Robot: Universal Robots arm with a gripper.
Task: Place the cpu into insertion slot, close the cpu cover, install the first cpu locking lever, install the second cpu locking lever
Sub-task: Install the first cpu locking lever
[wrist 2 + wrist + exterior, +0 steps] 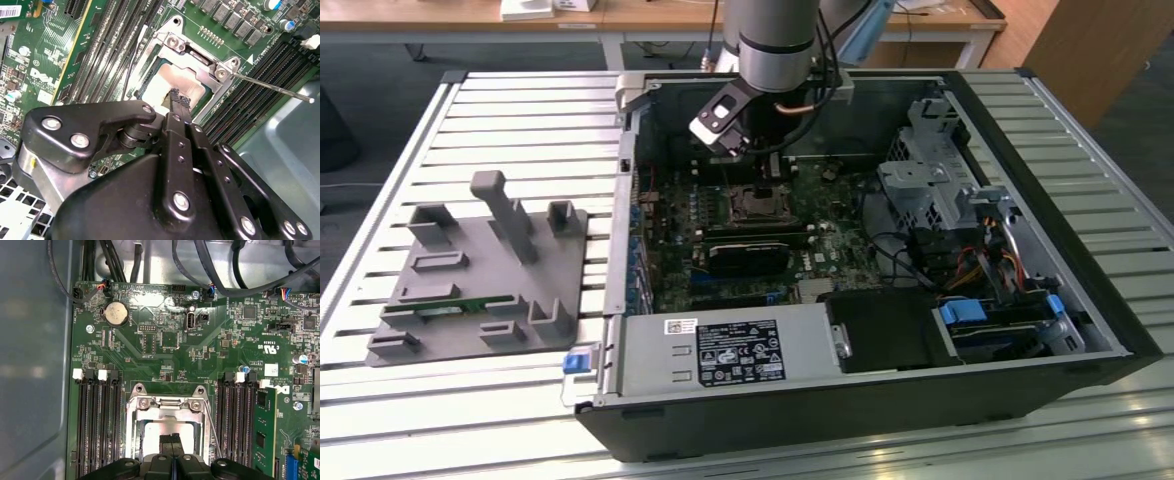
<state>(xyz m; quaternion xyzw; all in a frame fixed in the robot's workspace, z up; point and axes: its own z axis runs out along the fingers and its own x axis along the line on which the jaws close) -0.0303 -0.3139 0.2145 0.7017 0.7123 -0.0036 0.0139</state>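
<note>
you've got one cpu point(167, 80), a small flat square chip with a pale grey metal top. it sits in the one insertion slot point(754, 205), the square black socket on the green circuit board point(165, 347). one cpu cover point(195, 57), a thin silver metal frame with a square window, lies flat over it. the chip top shows through the window in both wrist views. you can make out one locking lever point(270, 86), a thin silver rod. it runs out from the cover's corner across the memory slots, with its tip over the grey case wall.

the cpu is right under the claw point(180, 102). the black fingertips point(167, 441) sit over the window, at one edge of the chip; can't tell if they touch metal. the claw is closed up, two fingers pressed together with only a hairline slit and nothing between them.

going outward, two banks of long black memory slots point(97, 425) flank the socket. one green memory module point(262, 427) is seated in one bank. one round silver coin battery point(116, 314) sits further up the board.

in the exterior view you see one grey robot arm point(774, 40) reaching down into one open black computer case point(854, 410) on a slatted metal table point(454, 120). one grey moulded fixture plate point(480, 270) lies on the table to the exterior view's left of the case, well apart from the claw. one green strip point(447, 310) lies in it.
</note>
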